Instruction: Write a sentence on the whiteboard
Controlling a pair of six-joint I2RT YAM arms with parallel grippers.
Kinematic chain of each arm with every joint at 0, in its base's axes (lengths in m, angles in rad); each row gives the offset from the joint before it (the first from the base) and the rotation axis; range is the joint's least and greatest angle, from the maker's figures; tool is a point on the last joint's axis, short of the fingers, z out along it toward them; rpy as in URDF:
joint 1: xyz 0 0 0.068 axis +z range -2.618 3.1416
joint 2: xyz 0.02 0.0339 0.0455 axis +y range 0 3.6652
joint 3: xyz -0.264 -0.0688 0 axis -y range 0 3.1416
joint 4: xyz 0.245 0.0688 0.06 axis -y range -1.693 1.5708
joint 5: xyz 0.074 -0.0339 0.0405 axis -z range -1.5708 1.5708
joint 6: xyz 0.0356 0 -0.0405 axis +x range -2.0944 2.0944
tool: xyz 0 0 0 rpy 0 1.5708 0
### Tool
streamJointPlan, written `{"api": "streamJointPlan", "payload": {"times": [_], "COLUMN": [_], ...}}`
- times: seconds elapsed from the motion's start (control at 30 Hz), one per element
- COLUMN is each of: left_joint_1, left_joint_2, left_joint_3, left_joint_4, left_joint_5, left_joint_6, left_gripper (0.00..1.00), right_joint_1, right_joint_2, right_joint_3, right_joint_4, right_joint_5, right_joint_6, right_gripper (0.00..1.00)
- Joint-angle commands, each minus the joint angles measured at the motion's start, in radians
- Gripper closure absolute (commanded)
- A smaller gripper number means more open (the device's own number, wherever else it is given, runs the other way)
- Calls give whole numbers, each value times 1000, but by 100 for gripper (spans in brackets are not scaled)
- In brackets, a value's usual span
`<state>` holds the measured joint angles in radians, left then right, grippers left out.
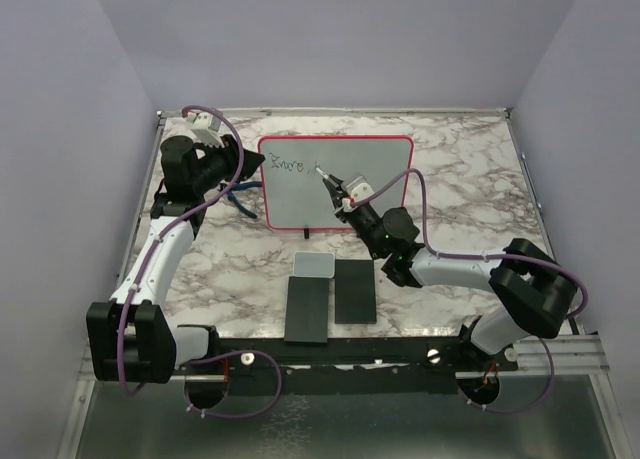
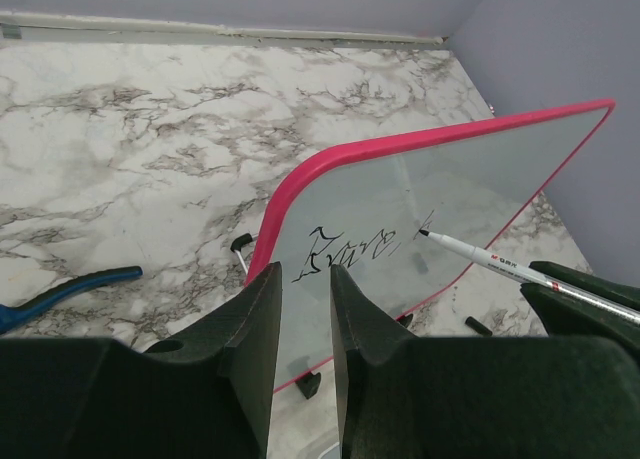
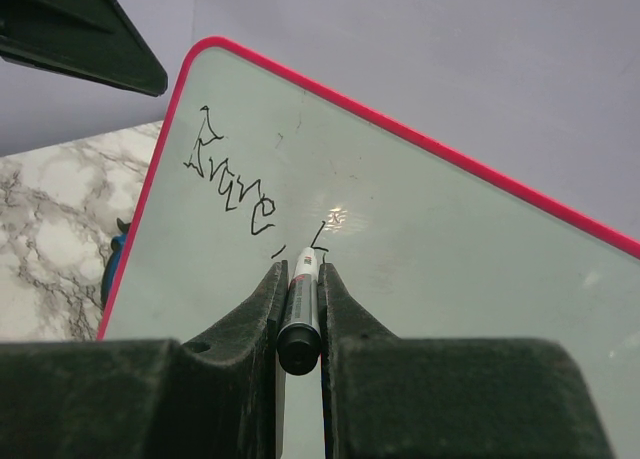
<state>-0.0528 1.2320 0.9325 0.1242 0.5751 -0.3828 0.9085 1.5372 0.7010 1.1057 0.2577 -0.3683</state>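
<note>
The whiteboard (image 1: 370, 194) stands on the table (image 1: 470, 169), toward 12 o'clock. The sentence (image 1: 288, 165) sits at 10 o'clock on its face, and the marker (image 1: 327, 178) tip touches the board just at the sentence's 3 o'clock. The fingers of the left gripper (image 2: 305, 289) are just off the board's 9 o'clock edge. The right gripper (image 3: 298, 274), gripping the marker, is at the board's 5 o'clock. A pad (image 1: 313, 264) lies at the board's 6 o'clock, with two slabs (image 1: 307, 314) side by side beyond it.
</note>
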Motion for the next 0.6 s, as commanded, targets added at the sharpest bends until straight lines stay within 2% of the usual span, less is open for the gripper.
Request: {"api": "streamJointPlan", "payload": {"times": [0.0, 0.57], "left_joint_1": [-5, -6], "left_joint_2": [-22, -22], "left_joint_3": [-13, -14], "left_joint_4": [-13, -12], "left_joint_5": [-4, -4], "left_joint_6": [13, 12], "left_gripper": [73, 73], "right_joint_1": [1, 1], "right_joint_2": [16, -17], "right_joint_3": [23, -24], "right_joint_4": [4, 20], "right_joint_5": [21, 73], "right_joint_6": [-10, -9], "right_gripper": [99, 99]}}
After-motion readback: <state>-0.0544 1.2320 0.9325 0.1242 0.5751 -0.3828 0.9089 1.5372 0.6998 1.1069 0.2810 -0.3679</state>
